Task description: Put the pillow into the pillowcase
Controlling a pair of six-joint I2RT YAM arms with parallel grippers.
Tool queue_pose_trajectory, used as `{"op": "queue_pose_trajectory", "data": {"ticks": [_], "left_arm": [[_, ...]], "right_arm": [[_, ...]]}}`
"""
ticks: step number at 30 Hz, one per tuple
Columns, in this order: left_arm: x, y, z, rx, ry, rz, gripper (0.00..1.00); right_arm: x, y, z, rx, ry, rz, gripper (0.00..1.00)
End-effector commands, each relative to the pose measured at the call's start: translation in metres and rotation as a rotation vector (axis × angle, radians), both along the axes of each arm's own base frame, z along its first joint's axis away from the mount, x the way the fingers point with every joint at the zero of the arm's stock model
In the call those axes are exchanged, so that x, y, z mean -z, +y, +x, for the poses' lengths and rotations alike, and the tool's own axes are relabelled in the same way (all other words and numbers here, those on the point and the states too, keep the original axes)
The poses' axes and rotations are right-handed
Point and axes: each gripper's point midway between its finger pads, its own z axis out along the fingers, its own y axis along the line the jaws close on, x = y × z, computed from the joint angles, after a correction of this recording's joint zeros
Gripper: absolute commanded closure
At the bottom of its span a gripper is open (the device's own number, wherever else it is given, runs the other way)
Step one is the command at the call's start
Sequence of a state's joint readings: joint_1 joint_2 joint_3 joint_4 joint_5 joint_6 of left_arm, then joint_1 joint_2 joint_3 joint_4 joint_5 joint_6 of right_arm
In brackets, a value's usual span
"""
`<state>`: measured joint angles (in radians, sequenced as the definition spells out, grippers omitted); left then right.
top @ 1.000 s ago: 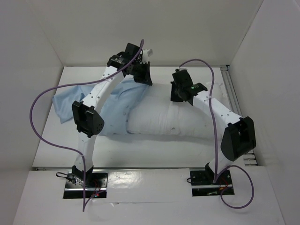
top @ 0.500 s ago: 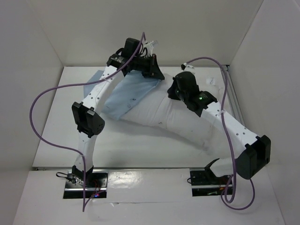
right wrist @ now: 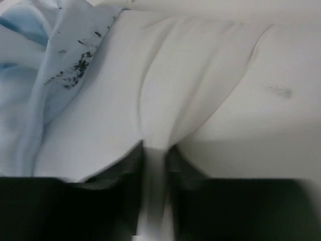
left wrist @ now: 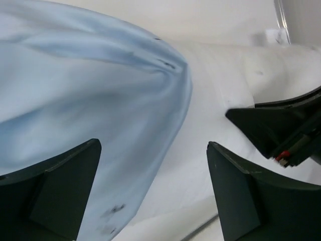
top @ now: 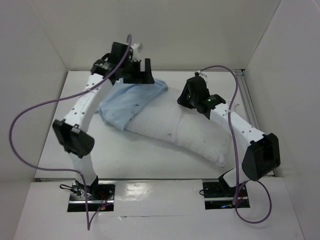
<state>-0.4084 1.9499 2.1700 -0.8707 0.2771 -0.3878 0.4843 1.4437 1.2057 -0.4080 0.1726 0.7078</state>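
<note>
Left pincer (left wrist: 153, 145): jaws apart, swung left since a moment ago; pillowcase (left wrist: 85, 90) now slack beneath it, draped over pillow (top: 190, 132) end. Right pincer (right wrist: 155, 150): clamped on pillow fold. Insertion barely begun; regrasp likely needed

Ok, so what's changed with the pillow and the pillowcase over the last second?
The pillowcase went from spread out at the left to bunched over the far-left end of the pillow. The left gripper, open, swung left. The pillow turned diagonal, its right end swinging nearer. The right gripper stayed at its far edge, pinching it.
</note>
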Motion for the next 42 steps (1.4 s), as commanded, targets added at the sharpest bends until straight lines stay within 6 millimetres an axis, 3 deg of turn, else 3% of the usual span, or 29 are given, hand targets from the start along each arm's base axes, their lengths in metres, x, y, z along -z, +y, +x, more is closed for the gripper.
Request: {"op": "queue_pose_trajectory", "data": {"ticks": [1,2,4,5,7,8,9,10,13,14,18,20,24,27,33,35,39,40,42], "left_arm": [[-0.08,0.075,-0.008,-0.228,-0.26,0.061,0.0],[-0.063,0.09,-0.013,-0.278,-0.232,0.096,0.0],[-0.059,0.116,-0.024,-0.395,-0.246,0.148,0.03],[-0.044,0.13,-0.046,-0.429,-0.221,0.175,0.03],[-0.028,0.148,-0.063,-0.525,-0.217,0.199,0.0],[0.017,0.157,-0.078,-0.539,-0.142,0.251,0.0],[0.014,0.16,-0.095,-0.56,-0.167,0.217,0.01],[0.051,0.163,-0.11,-0.588,-0.096,0.225,0.02],[0.077,0.16,-0.139,-0.605,-0.062,0.159,0.01],[0.103,0.155,-0.149,-0.594,-0.017,0.148,0.0],[0.146,0.146,-0.167,-0.627,0.042,0.112,0.01],[0.159,0.152,-0.165,-0.687,-0.011,0.081,0.03],[0.166,0.154,-0.155,-0.7,-0.111,0.022,0.06],[0.188,0.162,-0.15,-0.729,-0.06,0.102,0.1],[0.202,0.154,-0.13,-0.738,-0.046,0.094,0.2],[0.205,0.16,-0.124,-0.769,-0.051,0.117,0.28],[0.197,0.167,-0.108,-0.831,-0.079,0.127,0.56],[0.192,0.167,-0.105,-0.839,-0.081,0.136,0.68],[0.191,0.17,-0.101,-0.854,-0.082,0.157,0.79]], "right_arm": [[-0.041,0.02,0.022,-0.085,-0.101,0.033,0.61],[-0.049,0.014,0.029,-0.056,-0.118,0.003,0.26],[-0.052,0.011,0.026,-0.057,-0.123,-0.049,0.08],[-0.058,0.007,0.026,-0.048,-0.134,-0.063,0.01],[-0.068,-0.002,0.025,-0.024,-0.147,-0.1,0.0],[-0.075,-0.008,0.027,-0.009,-0.16,-0.125,0.0],[-0.073,-0.01,0.025,-0.003,-0.15,-0.137,0.0],[-0.079,-0.013,0.022,-0.015,-0.157,-0.154,0.0],[-0.082,-0.021,0.018,-0.013,-0.157,-0.2,0.0],[-0.08,-0.022,0.017,-0.014,-0.149,-0.205,0.0],[-0.078,-0.024,0.011,-0.04,-0.136,-0.226,0.0],[-0.076,-0.023,0.006,-0.06,-0.126,-0.23,0.0],[-0.067,-0.023,-0.005,-0.114,-0.088,-0.245,0.0],[-0.062,-0.024,-0.017,-0.157,-0.058,-0.284,0.0],[-0.049,-0.026,-0.039,-0.221,0.011,-0.35,0.0],[-0.04,-0.024,-0.049,-0.263,0.042,-0.383,0.0],[-0.012,-0.007,-0.075,-0.426,0.099,-0.426,0.0],[-0.005,-0.006,-0.079,-0.441,0.112,-0.449,0.0],[0.0,0.002,-0.09,-0.486,0.11,-0.495,0.0]]}}
